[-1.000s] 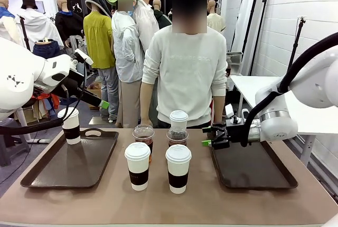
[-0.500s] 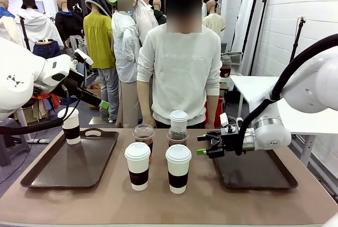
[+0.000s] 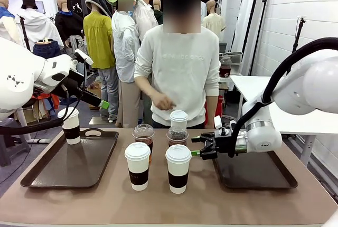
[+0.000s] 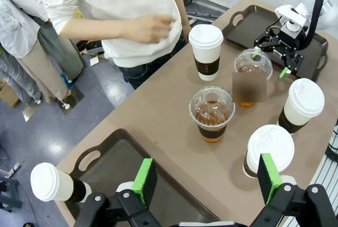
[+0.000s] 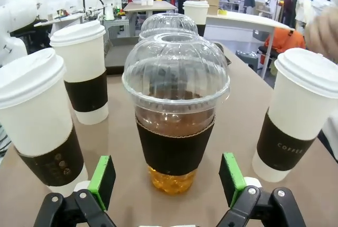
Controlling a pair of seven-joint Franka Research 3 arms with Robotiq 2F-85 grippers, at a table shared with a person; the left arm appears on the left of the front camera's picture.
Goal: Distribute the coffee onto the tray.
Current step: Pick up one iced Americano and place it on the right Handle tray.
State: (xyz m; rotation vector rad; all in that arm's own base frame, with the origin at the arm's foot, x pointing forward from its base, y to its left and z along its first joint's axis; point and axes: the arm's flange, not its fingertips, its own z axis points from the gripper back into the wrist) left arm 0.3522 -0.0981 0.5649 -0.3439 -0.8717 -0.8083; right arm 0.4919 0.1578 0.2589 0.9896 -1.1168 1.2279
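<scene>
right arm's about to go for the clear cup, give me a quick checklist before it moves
1. Right gripper open: ok, jaws wide, nothing held.
2. Clear cup lined up with the gap: ok, centred in the right wrist view.
3. Pads around the cup: not ok, it stands ahead of them.
4. Room beside it: ok, white cups on both sides stand apart.
5. Right tray free for set-down: ok, the visible part is bare.
6. Person's hand clear of the cups: ok, held up at the torso.

Twelve o'clock of the right gripper [image 5: 167, 178]: dome-lidded cup [image 5: 174, 105], the target. One paper cup [image 5: 37, 121] crowds ten o'clock, a second paper cup [image 5: 301, 111] two o'clock; bare table [image 5: 113, 142] lanes between.
</scene>
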